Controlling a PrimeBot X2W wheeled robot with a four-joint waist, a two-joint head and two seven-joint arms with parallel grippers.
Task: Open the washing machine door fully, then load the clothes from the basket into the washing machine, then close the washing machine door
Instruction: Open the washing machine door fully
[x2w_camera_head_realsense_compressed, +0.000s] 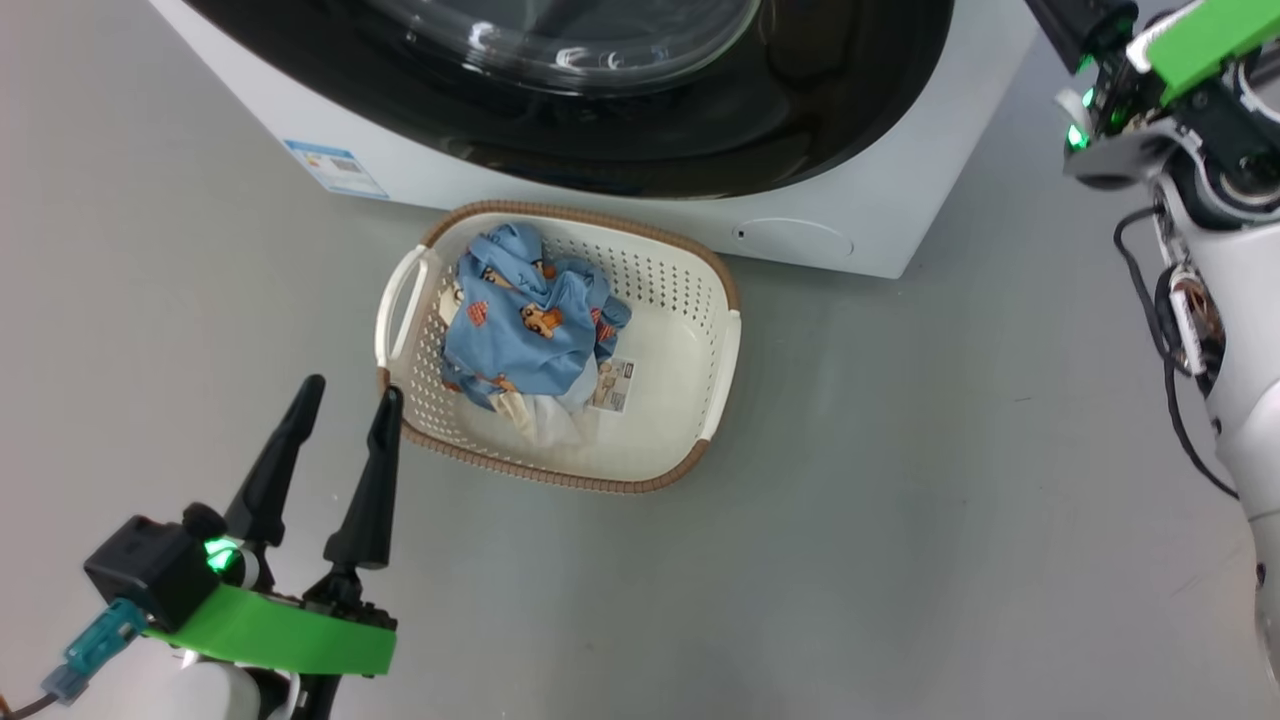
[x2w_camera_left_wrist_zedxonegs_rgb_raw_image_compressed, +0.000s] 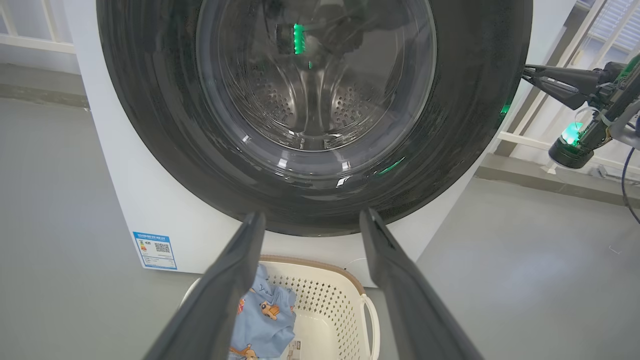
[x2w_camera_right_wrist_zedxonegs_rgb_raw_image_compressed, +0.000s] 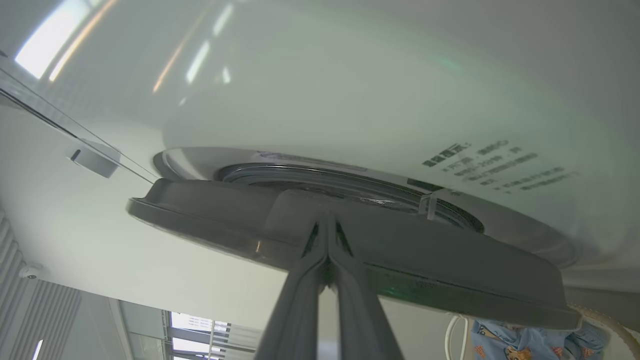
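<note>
Directly in front of the washing machine (x2w_camera_head_realsense_compressed: 890, 200), close to its white lower panel, the basket (x2w_camera_head_realsense_compressed: 665, 390) sits on the grey floor (x2w_camera_head_realsense_compressed: 900, 520). The clothes (x2w_camera_head_realsense_compressed: 530, 320) lie bundled in the half of the basket nearer the machine's blue label sticker (x2w_camera_head_realsense_compressed: 335, 168). Light blue fabric with orange-brown prints is on top. A cream-white piece (x2w_camera_head_realsense_compressed: 545, 415) pokes out on the side away from the machine, beside a paper label (x2w_camera_head_realsense_compressed: 615, 385) on the basket's bottom. The machine's small round flap (x2w_camera_head_realsense_compressed: 790, 240) is just behind the basket's far rim.

The washing machine door (x2w_camera_head_realsense_compressed: 800, 110) looks out over the basket, a glossy black ring around a clear glass bowl. Through the glass, the left wrist view shows the steel drum (x2w_camera_left_wrist_zedxonegs_rgb_raw_image_compressed: 310, 105).

The right gripper (x2w_camera_right_wrist_zedxonegs_rgb_raw_image_compressed: 327, 220) is at the door's edge, on the side of the machine far from the sticker. Its two fingers are pressed together with nothing between them, and the tips appear to touch the dark rim. In the right wrist view that rim stands a little off the machine's white front; whether the door is latched I cannot tell.

The left gripper (x2w_camera_head_realsense_compressed: 351, 390) hovers out from the machine, just beyond the basket's corner on the sticker side. Its jaws are spread wide and empty, and it points toward the machine.
</note>
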